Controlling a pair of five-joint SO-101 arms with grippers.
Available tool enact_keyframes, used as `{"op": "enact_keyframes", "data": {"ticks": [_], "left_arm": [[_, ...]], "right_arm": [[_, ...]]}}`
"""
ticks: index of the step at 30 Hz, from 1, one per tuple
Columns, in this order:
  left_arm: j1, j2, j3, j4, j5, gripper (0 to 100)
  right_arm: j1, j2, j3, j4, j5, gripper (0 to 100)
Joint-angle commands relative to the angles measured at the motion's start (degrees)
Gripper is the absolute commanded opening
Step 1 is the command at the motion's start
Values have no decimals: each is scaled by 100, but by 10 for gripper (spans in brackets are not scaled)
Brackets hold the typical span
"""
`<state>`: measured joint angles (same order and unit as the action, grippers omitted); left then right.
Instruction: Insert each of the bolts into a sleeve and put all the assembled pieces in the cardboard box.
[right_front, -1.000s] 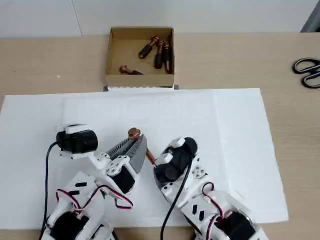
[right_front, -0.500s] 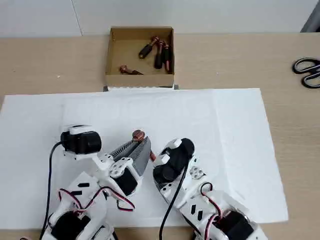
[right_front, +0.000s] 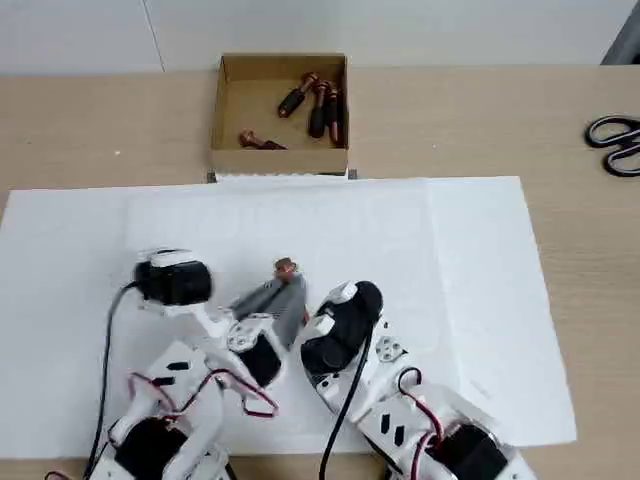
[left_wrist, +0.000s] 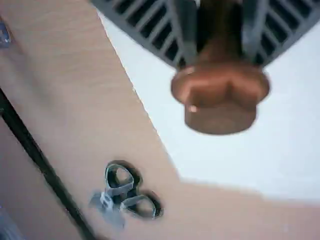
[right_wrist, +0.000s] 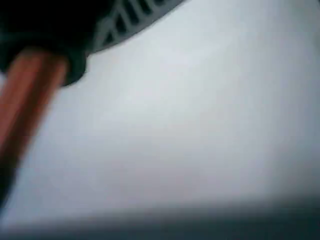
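My left gripper (right_front: 284, 282) is shut on a copper bolt (right_front: 285, 267), whose hex head sticks out past the grey ribbed fingers (right_front: 262, 298). In the left wrist view the bolt head (left_wrist: 220, 95) sits just beyond the fingertips, with a dark shaft between them. My right arm (right_front: 340, 325) stands close beside it over the white sheet, its gripper hidden under the wrist. In the right wrist view a copper rod (right_wrist: 25, 105) runs out of a dark piece (right_wrist: 55, 30); what holds it is hidden. The cardboard box (right_front: 280, 160) at the back holds several assembled pieces (right_front: 318, 105).
A white sheet (right_front: 450, 260) covers the wooden table in front of the box. Black scissors (right_front: 615, 143) lie at the far right edge, and also show in the left wrist view as scissors (left_wrist: 125, 195). Both arm bases crowd the near edge.
My left gripper has carried the bolt a little to the right. The right arm has drawn slightly left and nearer, and the copper piece seen between the two grippers is now covered.
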<state>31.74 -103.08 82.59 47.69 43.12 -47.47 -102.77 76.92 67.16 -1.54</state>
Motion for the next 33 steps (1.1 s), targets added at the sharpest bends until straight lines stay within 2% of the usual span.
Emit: {"op": "enact_keyframes", "data": {"ticks": [1,8,15,18,25,31,33], "left_arm": [[35,-62,-4,-185,-9,7],[26,-62,-66,-97,-26,7],[35,-62,-655,1178,-466,7],[35,-62,-708,1459,-475,7],[79,-53,-699,1697,-484,7],[730,-44,-681,1732,-492,7],[747,-44,-681,1688,-712,7]], "right_arm": [[-48,-4,-53,-127,62,4],[-40,-4,-53,-127,62,4],[-31,-4,-53,-127,62,4],[-31,-4,-53,-127,62,5],[-31,-4,-53,-127,62,5],[-31,-4,-53,-198,62,5],[-31,-4,-53,-198,70,5]]}}
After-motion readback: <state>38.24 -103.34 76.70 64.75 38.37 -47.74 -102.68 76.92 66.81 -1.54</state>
